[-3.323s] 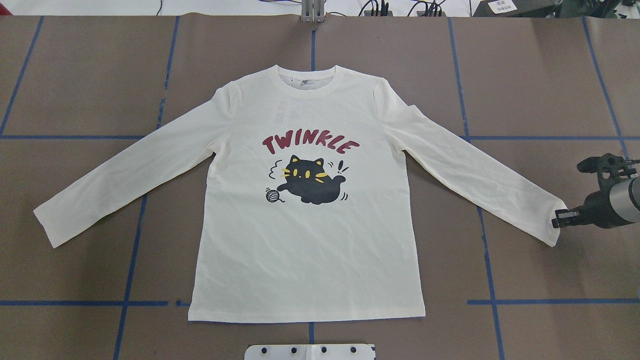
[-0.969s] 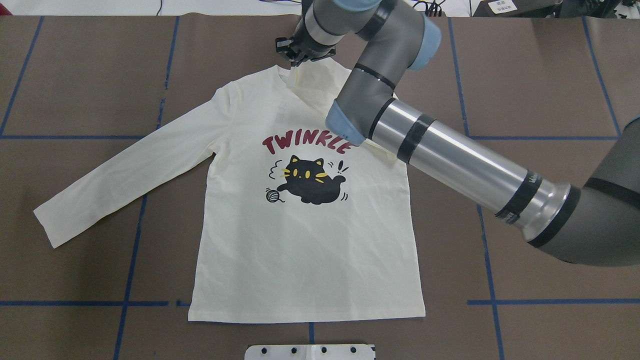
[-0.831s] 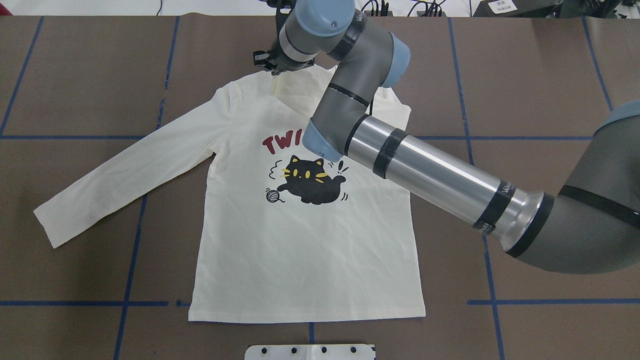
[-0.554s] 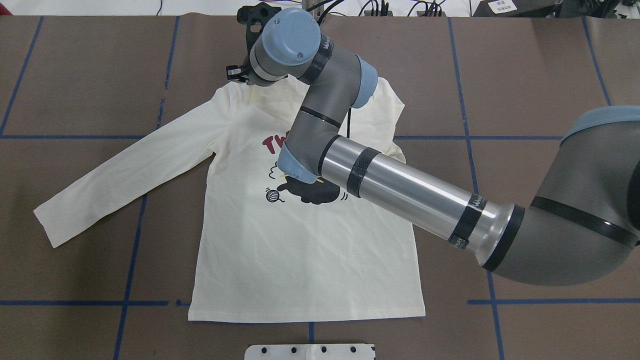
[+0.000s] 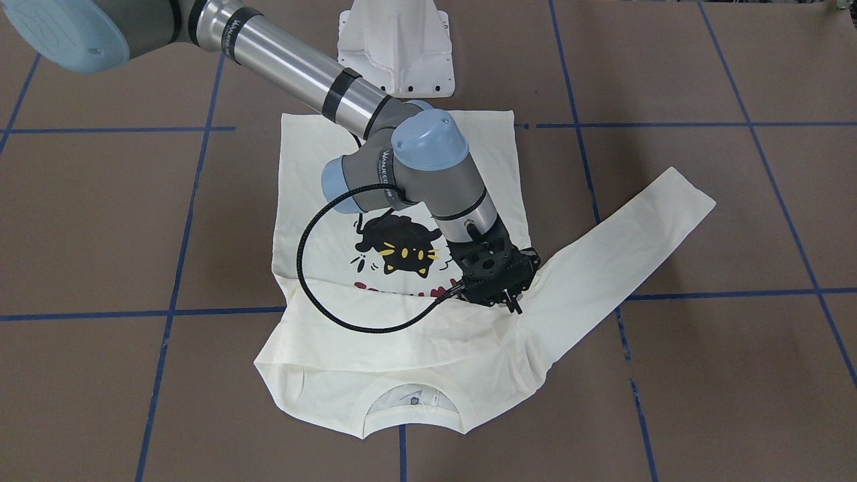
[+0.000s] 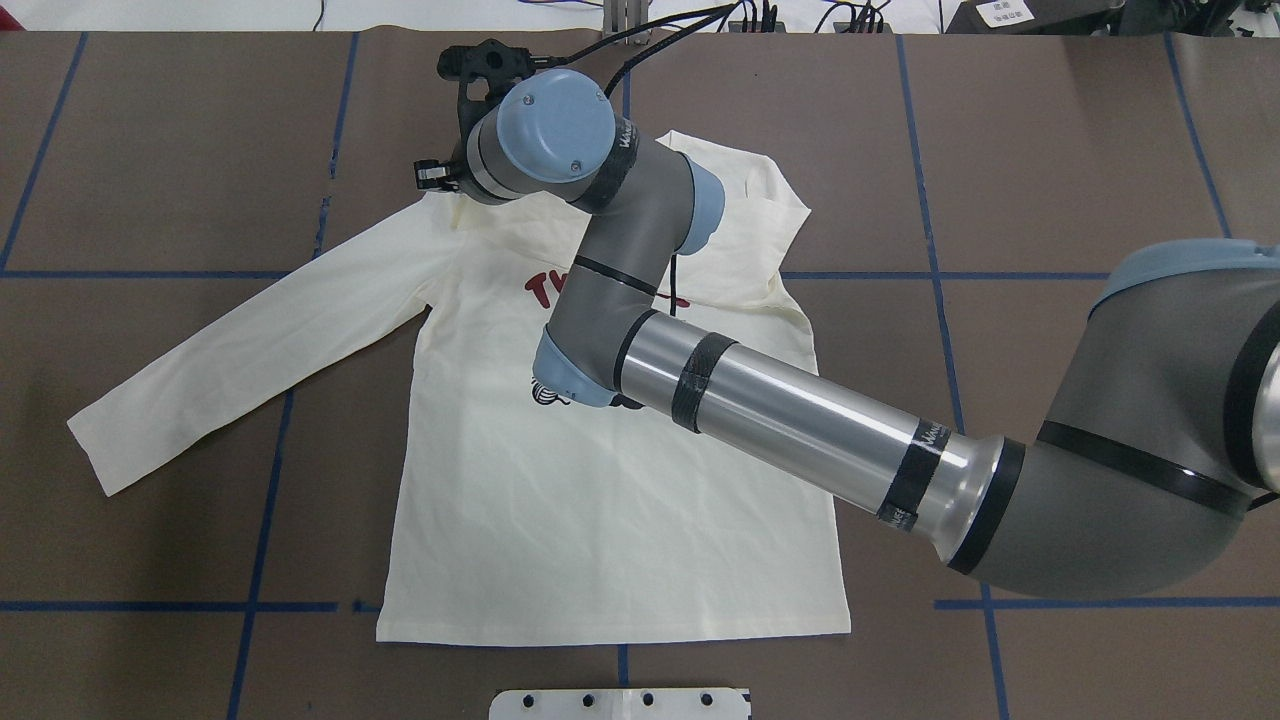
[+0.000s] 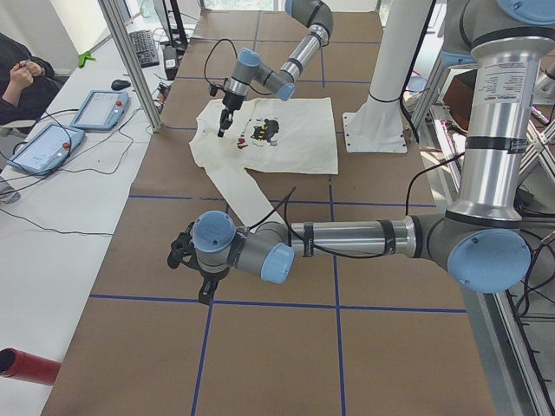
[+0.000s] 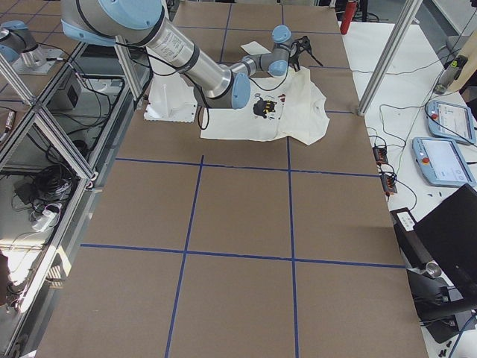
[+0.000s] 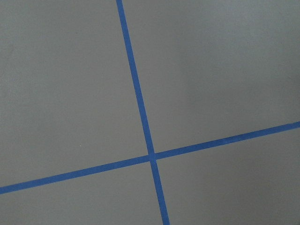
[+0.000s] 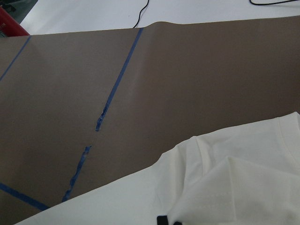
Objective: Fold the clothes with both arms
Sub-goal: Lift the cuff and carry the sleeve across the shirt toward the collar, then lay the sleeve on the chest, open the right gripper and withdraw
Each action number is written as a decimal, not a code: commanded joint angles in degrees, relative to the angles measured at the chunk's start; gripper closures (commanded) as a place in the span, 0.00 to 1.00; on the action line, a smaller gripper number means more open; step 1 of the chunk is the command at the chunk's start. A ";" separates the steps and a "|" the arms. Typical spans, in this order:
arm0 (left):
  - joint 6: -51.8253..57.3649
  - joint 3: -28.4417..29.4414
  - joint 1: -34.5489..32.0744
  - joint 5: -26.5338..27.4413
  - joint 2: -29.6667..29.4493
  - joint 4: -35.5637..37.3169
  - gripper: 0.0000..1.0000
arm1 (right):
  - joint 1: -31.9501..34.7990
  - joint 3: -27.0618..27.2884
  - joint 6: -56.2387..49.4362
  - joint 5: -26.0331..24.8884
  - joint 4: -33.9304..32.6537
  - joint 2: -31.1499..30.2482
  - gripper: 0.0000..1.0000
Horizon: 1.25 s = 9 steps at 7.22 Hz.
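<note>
Saw black two-finger right pincer (image 5: 512, 304) pinching the folded-over sleeve (image 5: 402, 335) of the cream long-sleeved cat-print T-shirt (image 5: 308, 174), spread on the brown counter (image 5: 669, 67). Found red lettering (image 6: 540, 288) mostly covered by sleeve and arm; the left pincer (image 7: 205, 290) is empty, but could not tell whether it is open or closed.

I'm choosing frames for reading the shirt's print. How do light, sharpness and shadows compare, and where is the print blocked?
Overhead exterior: even light, sharp, but the right arm hides most of the print on the T-shirt. Exterior front-facing: sharp, cat print visible, soft shadows, lettering mostly covered by folded cloth. Side views: T-shirt too small. Right wrist-mounted: only plain cloth.
</note>
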 commanded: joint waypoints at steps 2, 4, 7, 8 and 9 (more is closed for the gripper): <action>0.00 0.30 0.08 0.00 -0.12 -0.01 0.00 | -2.20 -0.04 6.35 -1.56 0.24 1.95 0.02; -0.26 0.82 0.08 0.00 -0.47 -0.01 0.00 | -2.74 -0.39 12.09 -2.72 -0.54 2.31 0.01; -12.17 0.65 1.30 0.61 -0.83 -8.14 0.00 | -0.56 11.57 11.76 2.70 -20.32 -3.18 0.01; -18.22 0.30 4.53 1.57 -0.74 -9.66 0.00 | 2.07 18.35 11.49 6.65 -28.51 -6.79 0.00; -24.72 -2.05 7.69 4.28 -0.39 -9.85 0.00 | 5.75 21.81 10.27 12.60 -33.98 -9.52 0.00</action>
